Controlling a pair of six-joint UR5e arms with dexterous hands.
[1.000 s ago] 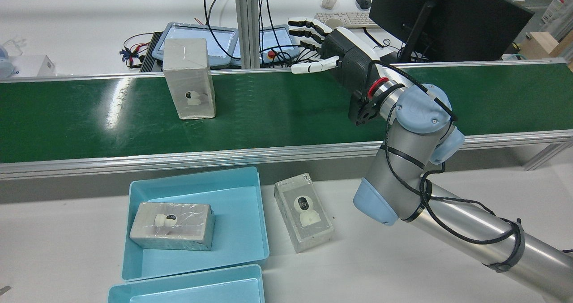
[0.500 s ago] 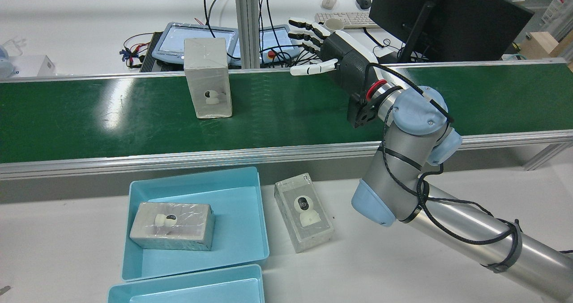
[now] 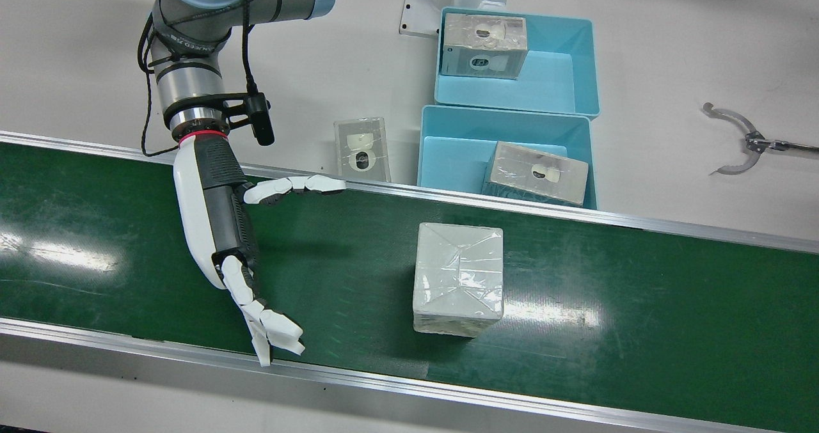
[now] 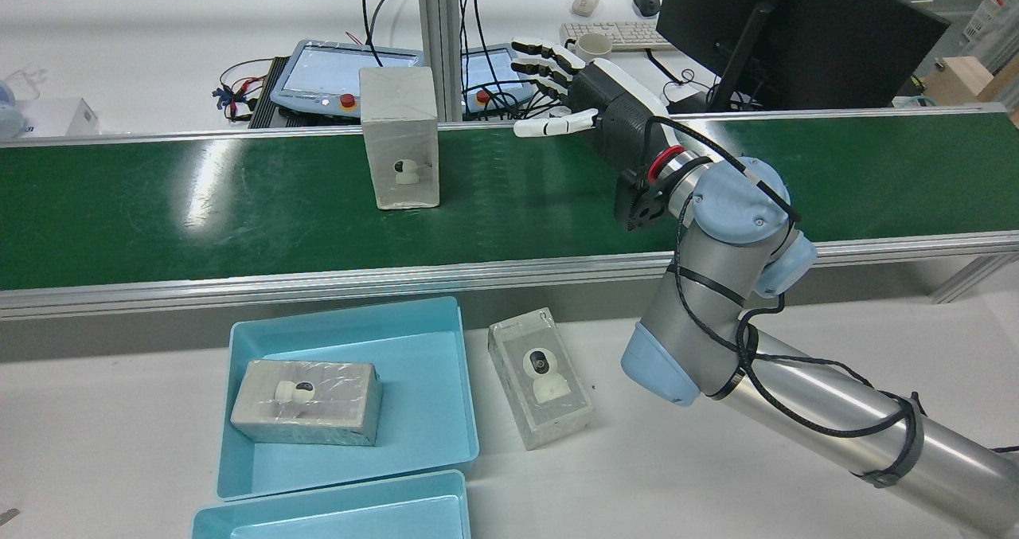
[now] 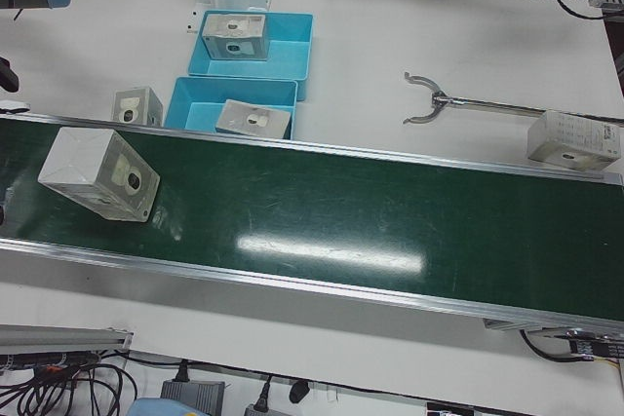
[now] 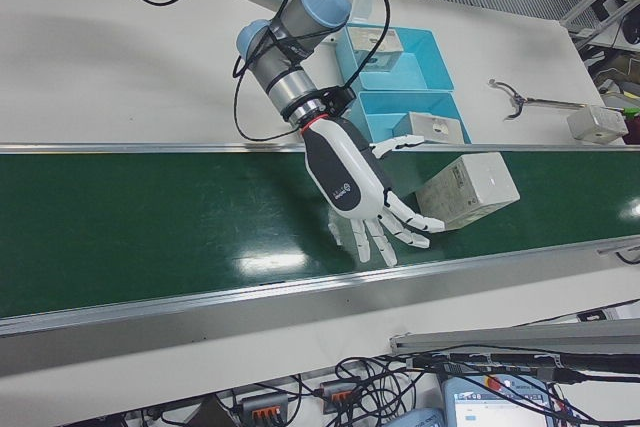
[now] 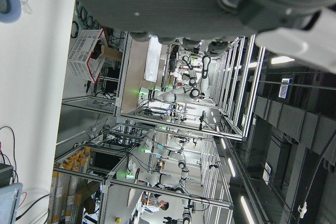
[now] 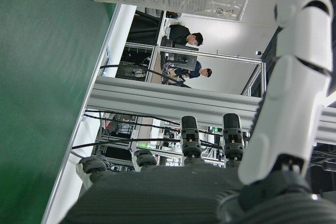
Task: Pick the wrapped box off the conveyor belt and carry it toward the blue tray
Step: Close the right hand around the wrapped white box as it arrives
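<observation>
On the green conveyor belt, wrapped box stands upright, untouched. Right robot hand hovers beside it, fingers spread, grasping nothing. Blue tray on worktop, well apart.

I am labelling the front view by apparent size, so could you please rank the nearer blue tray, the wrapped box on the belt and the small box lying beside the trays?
1. Nearer blue tray
2. Wrapped box on the belt
3. Small box beside the trays

Only readable text is "HUAWEI" on the back of the black monitor behind the belt; box label print is too small to read.
</observation>
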